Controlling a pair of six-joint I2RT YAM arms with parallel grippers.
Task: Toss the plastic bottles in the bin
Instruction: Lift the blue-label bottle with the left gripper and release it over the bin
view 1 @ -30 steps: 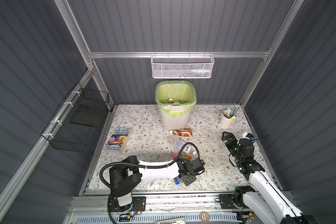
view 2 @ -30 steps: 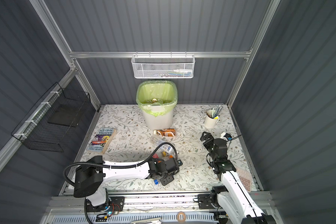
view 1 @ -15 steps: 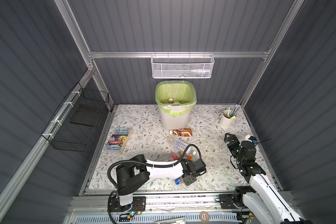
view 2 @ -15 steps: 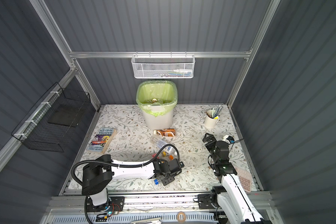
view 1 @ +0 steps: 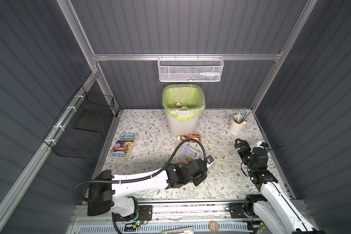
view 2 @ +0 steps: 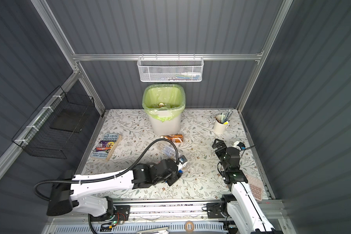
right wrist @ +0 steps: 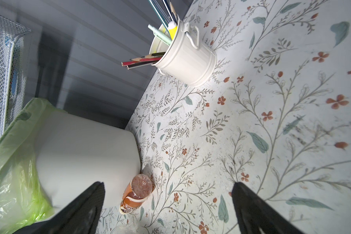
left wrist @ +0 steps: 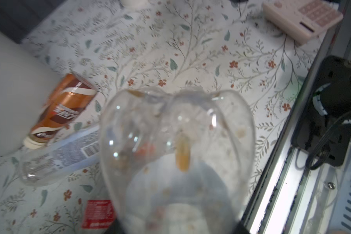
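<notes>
- Left hand (view 2: 179, 169): closed around a clear bottle (left wrist: 176, 141), near the front edge of the worktop (view 1: 221, 182), midway along. Arm stretched low from the front left corner.
- Right hand (right wrist: 167, 184): jaws wide apart, empty, by the right edge, aimed toward the far edge.
- Red-labelled bottle (left wrist: 98, 212), blue-labelled bottle (view 1: 187, 151): lying mid-worktop.
- Brown-labelled bottle (view 1: 190, 137): lying at the bin's foot.
- Bin (view 1: 182, 125): far edge, centre, with bottles (view 1: 178, 105) inside.

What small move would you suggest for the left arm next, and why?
Probably raise the left gripper straight up: it is shut on a clear bottle low over the mat, and the bin at the back stands much taller.
</notes>
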